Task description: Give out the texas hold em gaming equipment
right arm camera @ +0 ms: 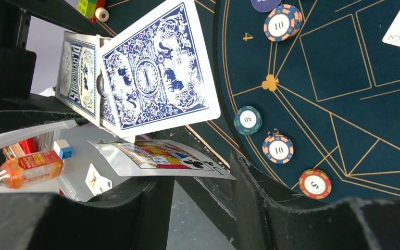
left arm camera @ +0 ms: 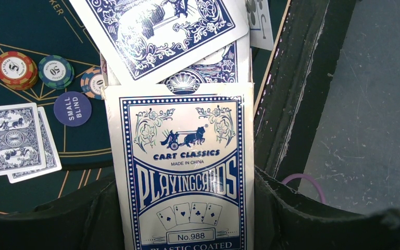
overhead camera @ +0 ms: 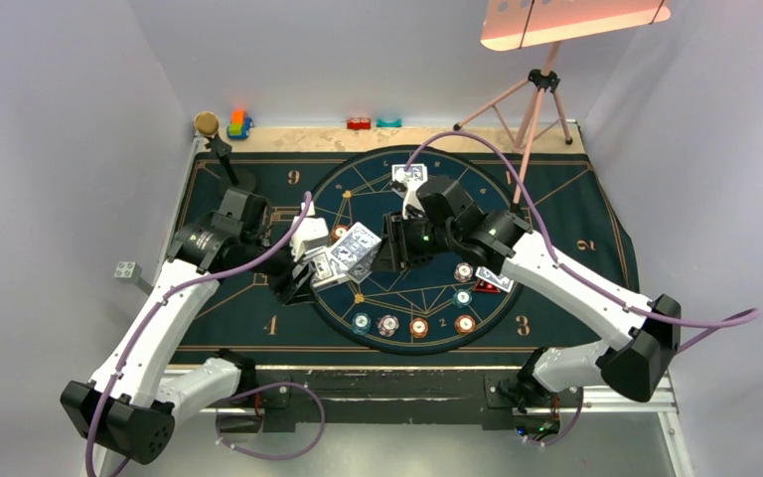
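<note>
Left claw [left arm camera: 185, 221] is clamped on the card box [left arm camera: 182, 156], held lengthwise between its fingers; blue-backed cards [left arm camera: 161, 31] fan out of the box's far end. My right claw [right arm camera: 203, 205] sits just beside that box, jaws partway apart; a face-up club card [right arm camera: 161, 158] lies across its tips, and I cannot tell whether it is pinched; poker chips [right arm camera: 278, 148] rest on the table [right arm camera: 344, 78] beyond this claw, to its right.
</note>
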